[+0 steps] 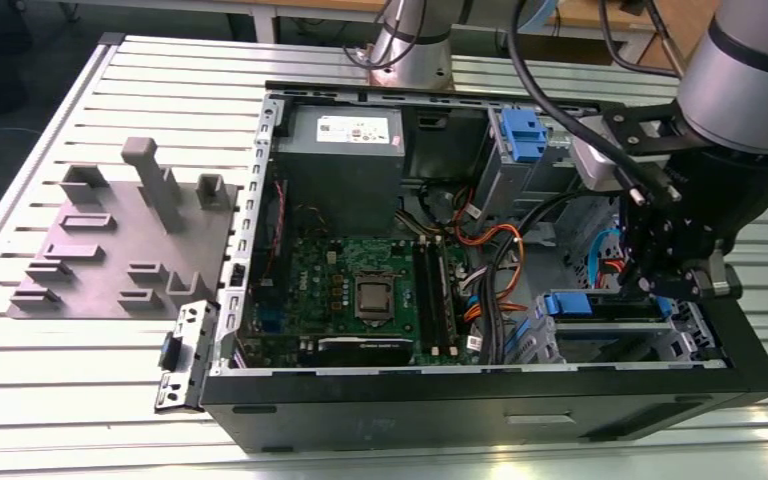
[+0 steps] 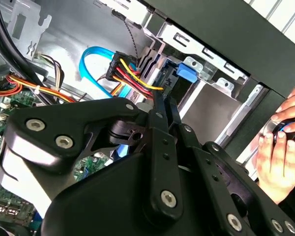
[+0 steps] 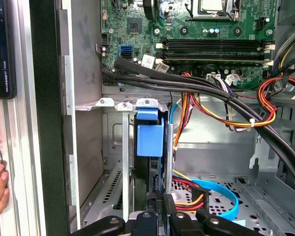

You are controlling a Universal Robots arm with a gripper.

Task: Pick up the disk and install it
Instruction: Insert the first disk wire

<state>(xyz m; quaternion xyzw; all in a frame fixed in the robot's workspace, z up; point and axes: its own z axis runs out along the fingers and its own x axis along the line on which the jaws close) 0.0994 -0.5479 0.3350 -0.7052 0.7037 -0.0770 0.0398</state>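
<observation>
Disk [image 3: 150, 140] placement is seen in the first wrist view: the drive stands on edge in a slot of the metal drive cage [image 3: 115, 162], its blue carrier frame facing outward. In the exterior view the same blue carrier [image 1: 582, 305] sits in the bay at the near right corner of the open computer case [image 1: 491, 395]. The gripper [image 1: 671, 280] is lowered into that corner, just above the bay. In the second wrist view the black fingers [image 2: 162, 147] are drawn close together along the thin edge of the drive — whether they actually clamp it cannot be told. A motherboard [image 1: 357, 290] lies at the case's centre, with orange and yellow cables [image 1: 484, 245] running beside it. A grey fixture block [image 1: 117, 240] rests on the slatted table [image 1: 37, 380] to the exterior view's left. A person's hand [image 2: 280, 147] is seen outside the case wall.
</observation>
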